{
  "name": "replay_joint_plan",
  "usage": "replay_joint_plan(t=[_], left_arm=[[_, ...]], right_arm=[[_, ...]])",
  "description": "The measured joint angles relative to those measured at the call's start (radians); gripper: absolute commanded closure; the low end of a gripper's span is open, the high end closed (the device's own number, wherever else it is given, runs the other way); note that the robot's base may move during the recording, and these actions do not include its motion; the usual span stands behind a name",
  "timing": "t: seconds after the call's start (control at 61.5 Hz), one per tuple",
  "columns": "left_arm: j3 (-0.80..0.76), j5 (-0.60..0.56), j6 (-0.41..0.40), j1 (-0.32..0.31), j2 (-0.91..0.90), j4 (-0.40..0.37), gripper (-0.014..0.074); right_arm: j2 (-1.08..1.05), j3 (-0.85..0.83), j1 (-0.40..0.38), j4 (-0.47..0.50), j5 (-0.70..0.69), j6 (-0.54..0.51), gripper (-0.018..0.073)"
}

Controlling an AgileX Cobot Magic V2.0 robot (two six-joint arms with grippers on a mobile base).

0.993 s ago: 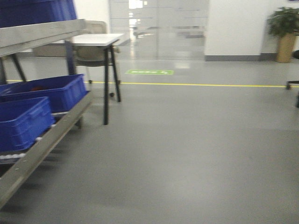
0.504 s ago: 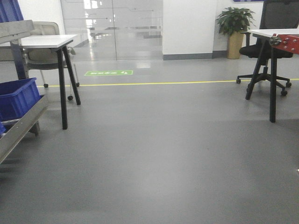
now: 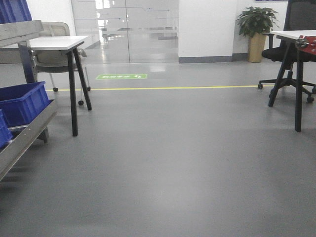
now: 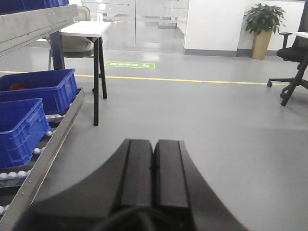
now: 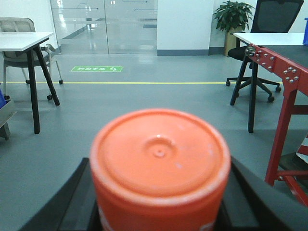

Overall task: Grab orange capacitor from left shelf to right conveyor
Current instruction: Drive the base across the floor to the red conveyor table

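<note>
Left shelf (image 3: 24, 133) shifted leftward since a second ago, grey floor (image 3: 173, 163)

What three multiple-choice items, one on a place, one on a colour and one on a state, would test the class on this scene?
1. The orange capacitor is: A on the left shelf; B in the right tool; C on the right conveyor.
2. The floor line is: A yellow; B red; C white.
3. The left tool is: A wide open; B shut and empty; C gripping something.
Answers: 1 B, the right wrist view shows the tool flanking it on both sides; 2 A, it reads yellow in every view; 3 B, its jaws meet with nothing between.
</note>
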Motion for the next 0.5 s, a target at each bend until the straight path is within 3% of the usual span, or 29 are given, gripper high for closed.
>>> replay_joint_plan(t=[0.504], left_arm=[[0.000,0.000,0.000,0.000,0.000,0.000,0.0723]], right_arm=[[0.000,0.000,0.000,0.000,0.000,0.000,0.0510]])
